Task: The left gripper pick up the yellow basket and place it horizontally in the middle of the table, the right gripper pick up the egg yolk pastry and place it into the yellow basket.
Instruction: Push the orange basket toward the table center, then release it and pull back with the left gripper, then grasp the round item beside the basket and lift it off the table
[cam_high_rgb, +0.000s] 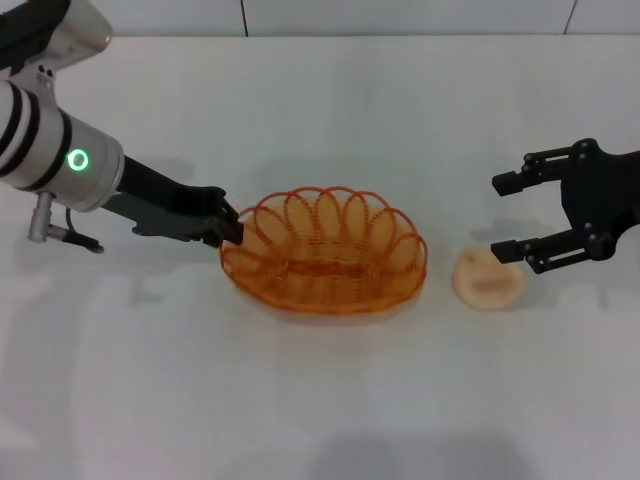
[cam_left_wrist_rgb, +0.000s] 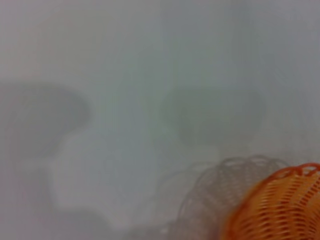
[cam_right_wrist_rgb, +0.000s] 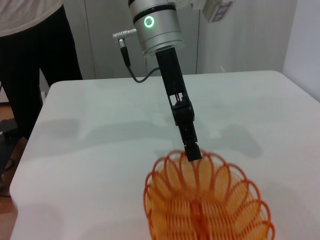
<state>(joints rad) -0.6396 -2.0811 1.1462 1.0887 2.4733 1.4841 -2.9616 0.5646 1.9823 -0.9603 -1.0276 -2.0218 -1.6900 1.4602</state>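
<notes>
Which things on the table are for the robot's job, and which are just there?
For the job:
- orange basket
- egg yolk pastry
- left claw, at the basket's rim
- right claw, open beside the pastry
- table

Just there:
- a person standing beside the table

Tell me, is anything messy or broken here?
Nothing stands out. The basket sits upright and whole on the table, the left gripper at its rim. The pastry lies beside it, whole, by the open right gripper.
</notes>
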